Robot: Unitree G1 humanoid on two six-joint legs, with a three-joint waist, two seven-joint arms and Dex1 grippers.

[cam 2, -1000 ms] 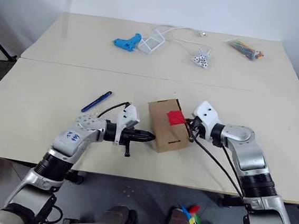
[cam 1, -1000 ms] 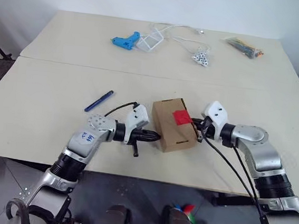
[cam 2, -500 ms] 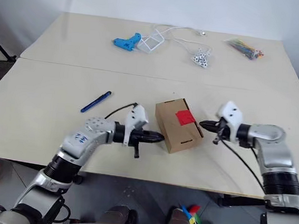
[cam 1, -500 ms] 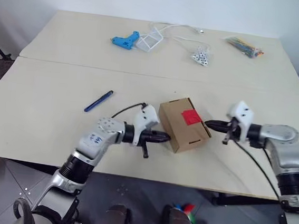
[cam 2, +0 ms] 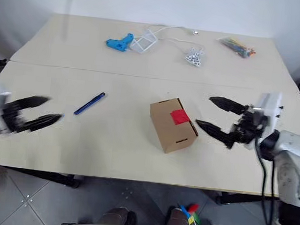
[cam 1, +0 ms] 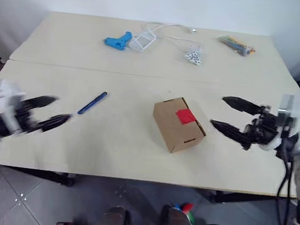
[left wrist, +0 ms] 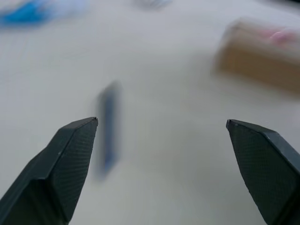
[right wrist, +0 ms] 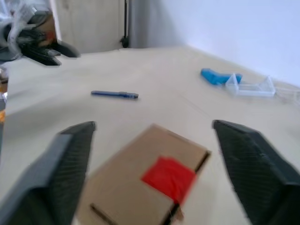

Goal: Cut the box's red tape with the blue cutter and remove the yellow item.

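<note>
The blue cutter (cam 1: pixel 92 102) lay untouched left of the box (cam 1: pixel 178 124); both pincers gaped empty, so the left pincer (cam 1: pixel 48 112) should straddle its midpoint squarely.

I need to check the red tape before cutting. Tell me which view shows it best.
The right wrist view: the red tape is large and near on the box. Both eye views show it small; the left wrist view shows a pink blur.
</note>
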